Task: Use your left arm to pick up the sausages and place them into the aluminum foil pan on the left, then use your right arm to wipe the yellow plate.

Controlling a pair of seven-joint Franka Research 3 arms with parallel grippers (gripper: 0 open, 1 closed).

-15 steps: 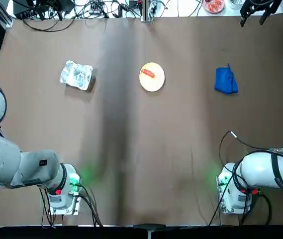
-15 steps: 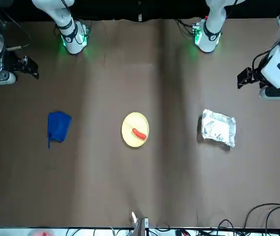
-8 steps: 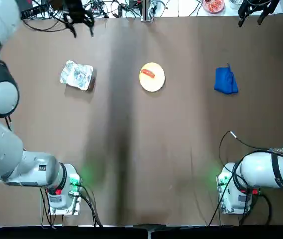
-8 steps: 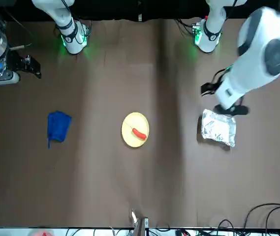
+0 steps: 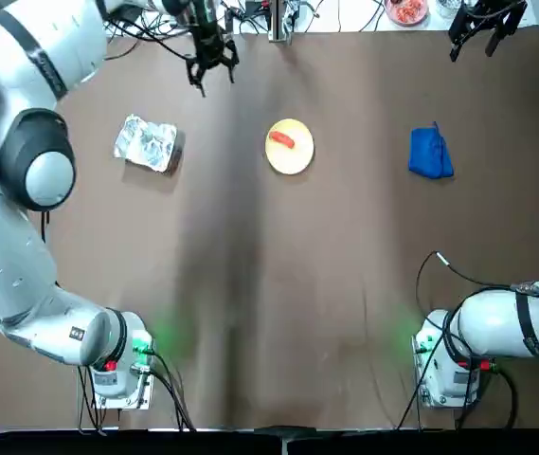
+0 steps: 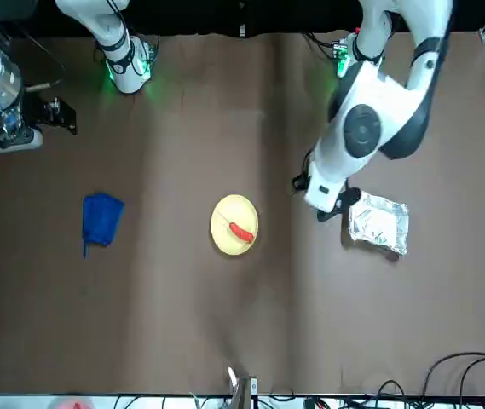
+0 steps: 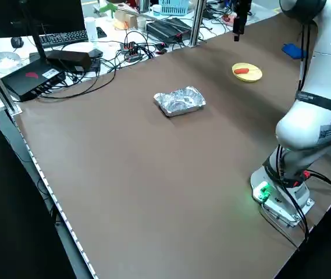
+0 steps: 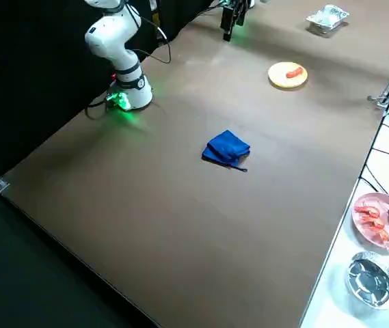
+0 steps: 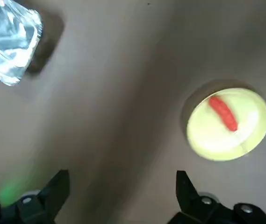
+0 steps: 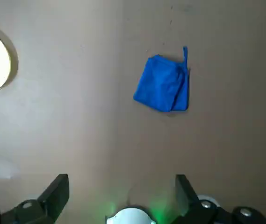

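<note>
While sausage (image 9: 223, 113) lies on plate (image 9: 207, 137) | left end effector (image 9: 122, 196): open, above table

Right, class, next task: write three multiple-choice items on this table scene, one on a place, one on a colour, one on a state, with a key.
1. Where is the stubby red-orange sausage?
A) in the foil pan
B) on the round yellow plate
C) on the cloth

2. What colour is the folded cloth?
A) blue
B) green
C) white

3. How is the left arm's dark pincer?
A) shut on the sausage
B) shut on the cloth
C) open and empty

Key:
1 B: the top view shows it lying there.
2 A: the front view shows it blue.
3 C: the left wrist view shows its fingers apart, nothing between.
</note>
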